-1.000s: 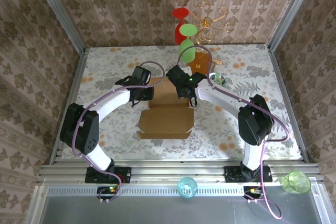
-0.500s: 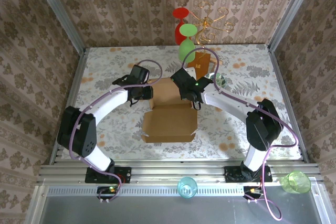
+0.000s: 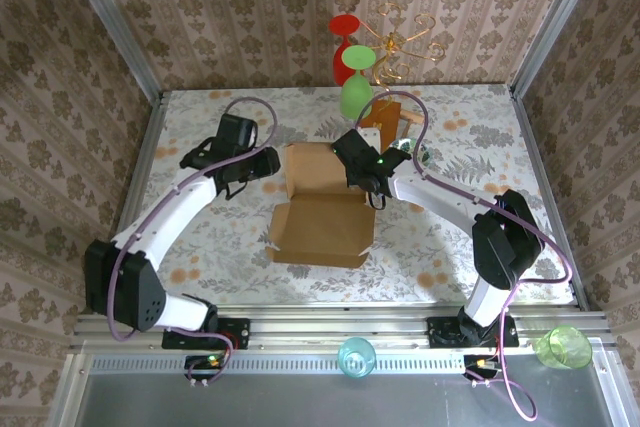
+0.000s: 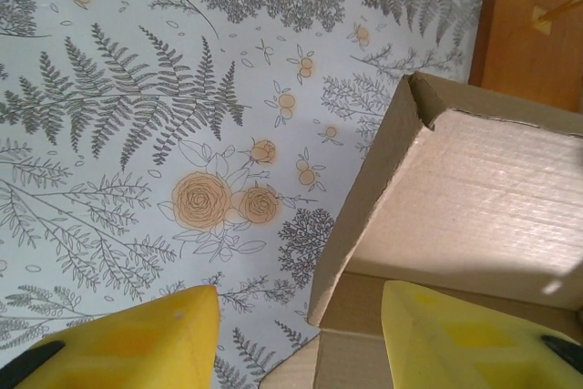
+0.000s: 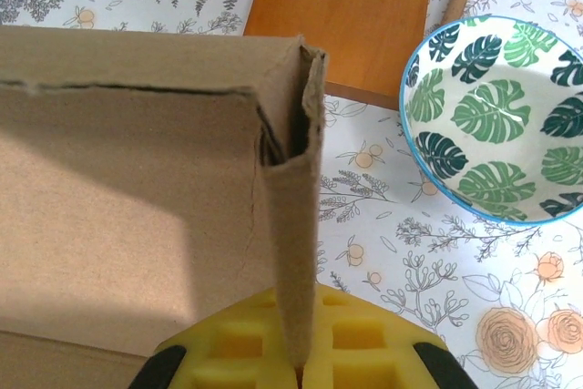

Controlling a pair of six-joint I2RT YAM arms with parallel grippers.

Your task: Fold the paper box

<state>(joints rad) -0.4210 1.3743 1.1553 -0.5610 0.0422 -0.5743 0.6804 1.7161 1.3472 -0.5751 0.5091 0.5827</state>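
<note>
— Where the right gripper [image 5: 296, 357] sits, what has it got hold of?
— Its yellow pads [image 5: 360, 362] are pinched on the upright right-hand wall of the paper box [image 3: 320, 212]; the cardboard edge runs down between them.
— And the box itself?
— Around the middle of the tabletop [image 3: 200, 237], a little toward the far edge. Its near panel lies flat, its far part stands raised with walls up.
— The left gripper [image 3: 268, 162]?
— Half open, gripping nothing. It hangs just beside the box's left wall, and the wrist view shows that wall's corner ahead of the gap between its two yellow fingers [image 4: 155, 339].
— Anything else nearby?
— An orange-brown board [image 5: 342, 6] with a gold mark lies behind the box toward the far edge, and a leaf-patterned bowl [image 5: 496, 116] stands just beside it, right of the box
</note>
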